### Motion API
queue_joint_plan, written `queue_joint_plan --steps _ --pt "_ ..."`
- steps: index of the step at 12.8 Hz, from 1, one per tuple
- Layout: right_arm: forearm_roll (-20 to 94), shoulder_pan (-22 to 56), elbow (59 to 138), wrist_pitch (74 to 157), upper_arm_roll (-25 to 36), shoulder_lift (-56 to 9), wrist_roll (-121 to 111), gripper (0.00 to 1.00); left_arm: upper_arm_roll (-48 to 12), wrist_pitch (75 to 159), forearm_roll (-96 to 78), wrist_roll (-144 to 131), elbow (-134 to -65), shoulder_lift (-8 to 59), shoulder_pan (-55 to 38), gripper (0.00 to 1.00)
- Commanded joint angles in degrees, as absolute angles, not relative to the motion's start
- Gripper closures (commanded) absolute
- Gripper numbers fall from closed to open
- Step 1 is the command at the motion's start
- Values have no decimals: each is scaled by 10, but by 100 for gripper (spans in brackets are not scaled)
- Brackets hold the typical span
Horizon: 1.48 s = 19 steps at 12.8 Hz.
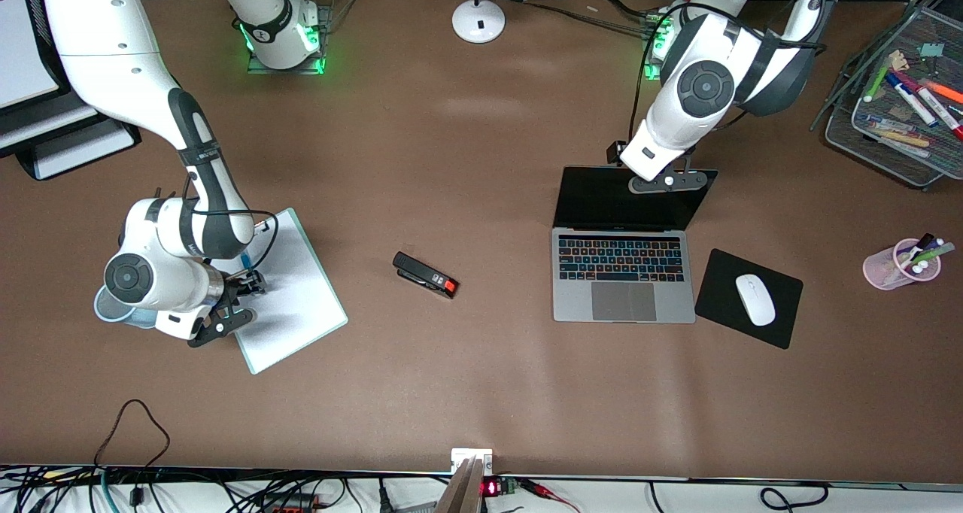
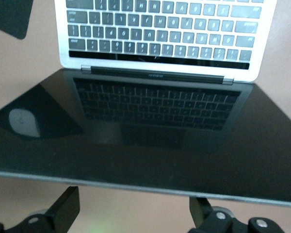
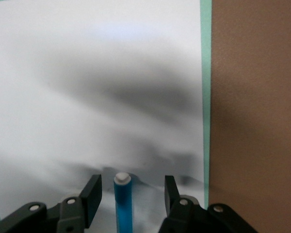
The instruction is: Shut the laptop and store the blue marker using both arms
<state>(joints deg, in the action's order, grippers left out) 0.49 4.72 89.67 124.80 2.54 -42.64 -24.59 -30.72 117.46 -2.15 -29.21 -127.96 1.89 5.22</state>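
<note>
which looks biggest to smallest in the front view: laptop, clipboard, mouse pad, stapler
1. laptop, open, keyboard deck plus screen
2. clipboard, partly hidden under the right arm, so it could be close to the laptop
3. mouse pad, with the white mouse on it
4. stapler, clearly the smallest

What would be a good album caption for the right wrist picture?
Right gripper open over the white clipboard, the blue marker lying between its fingers, not yet gripped.
</note>
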Motion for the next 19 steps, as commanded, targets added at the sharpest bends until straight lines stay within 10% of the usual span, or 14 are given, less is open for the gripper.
queue_joint_plan --steps 1,19 --pt "15 44 899 1250 23 -429 -258 40 -311 1205 -33 -290 -1276 26 55 0" --pt "15 45 898 1247 23 -434 -251 86 -282 1400 22 -283 -1180 191 63 0"
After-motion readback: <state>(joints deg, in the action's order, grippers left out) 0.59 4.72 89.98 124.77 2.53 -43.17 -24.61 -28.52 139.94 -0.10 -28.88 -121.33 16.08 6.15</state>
